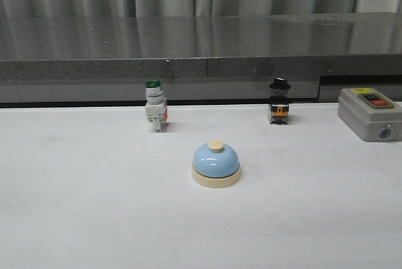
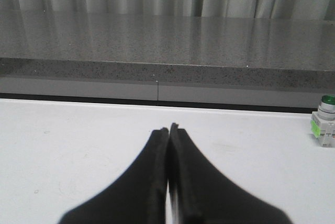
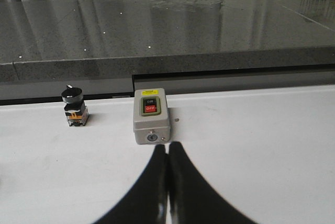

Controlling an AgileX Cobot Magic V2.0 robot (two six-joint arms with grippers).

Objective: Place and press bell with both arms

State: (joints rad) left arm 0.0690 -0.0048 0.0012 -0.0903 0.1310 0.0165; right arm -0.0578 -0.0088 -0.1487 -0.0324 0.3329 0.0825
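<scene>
1. Bell stands upright on the white worktop, about mid-worktop in front view, nearer the camera than the green switch and black switch, well apart from both.
2. Left gripper: jaws closed tip to tip, nothing held. Right gripper: same, jaws together, empty, high above the table, well short of the grey box.
3. Progress: bell sits free, no jaws near it. Fits either bell awaiting placing/pressing, or placed, pressed and arms back. Can't tell which.
4. Hidden: box cut off at front view's right edge; label text too small to read; whether the bell's button is down can't be judged.
</scene>
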